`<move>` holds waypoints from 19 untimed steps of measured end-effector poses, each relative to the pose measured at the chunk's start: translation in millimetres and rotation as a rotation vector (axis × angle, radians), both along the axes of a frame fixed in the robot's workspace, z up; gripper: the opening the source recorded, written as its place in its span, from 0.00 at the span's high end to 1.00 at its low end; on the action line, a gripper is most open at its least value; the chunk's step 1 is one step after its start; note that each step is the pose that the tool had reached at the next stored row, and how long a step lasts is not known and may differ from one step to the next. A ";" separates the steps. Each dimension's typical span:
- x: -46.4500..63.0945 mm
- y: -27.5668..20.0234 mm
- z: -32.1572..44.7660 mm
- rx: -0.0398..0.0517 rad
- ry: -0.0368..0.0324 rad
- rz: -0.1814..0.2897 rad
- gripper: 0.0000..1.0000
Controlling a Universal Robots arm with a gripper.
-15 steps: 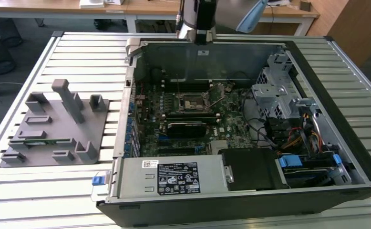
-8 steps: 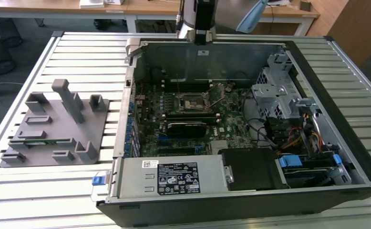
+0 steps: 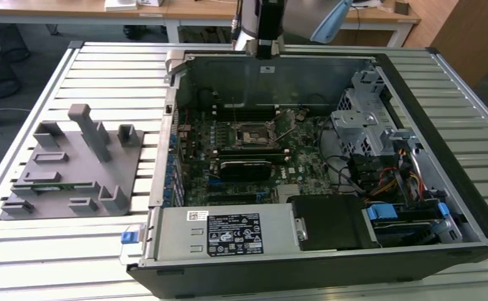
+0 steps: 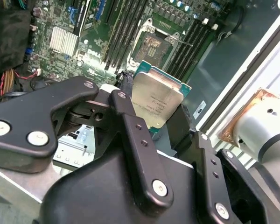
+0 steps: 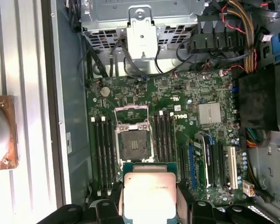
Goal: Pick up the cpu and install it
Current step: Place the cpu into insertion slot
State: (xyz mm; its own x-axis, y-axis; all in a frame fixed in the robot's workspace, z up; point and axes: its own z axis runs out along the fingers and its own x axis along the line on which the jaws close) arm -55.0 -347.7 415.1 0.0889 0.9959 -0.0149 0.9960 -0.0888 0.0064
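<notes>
Black fingers of my claw are clamping the cpu by two opposite edges, and its silvery top is facing away from my palm. To my judgement, I am doing this well if I am gripping gently, holding the chip level and squaring its corners with the open socket. The cpu is sitting between my fingertips, raised above the motherboard in the open computer case, apart from the socket.
</notes>
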 end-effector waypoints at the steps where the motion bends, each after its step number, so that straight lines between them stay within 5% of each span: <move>1: 0.0 0.0 -0.2 0.0001 0.0000 0.013 0.46; 9: 0.0 0.3 -12.0 0.0001 0.0000 0.030 0.46; 13: 0.0 0.3 -18.4 0.0000 0.0000 0.091 0.46; 19: -0.1 0.3 -21.6 -0.0010 -0.0001 0.098 0.46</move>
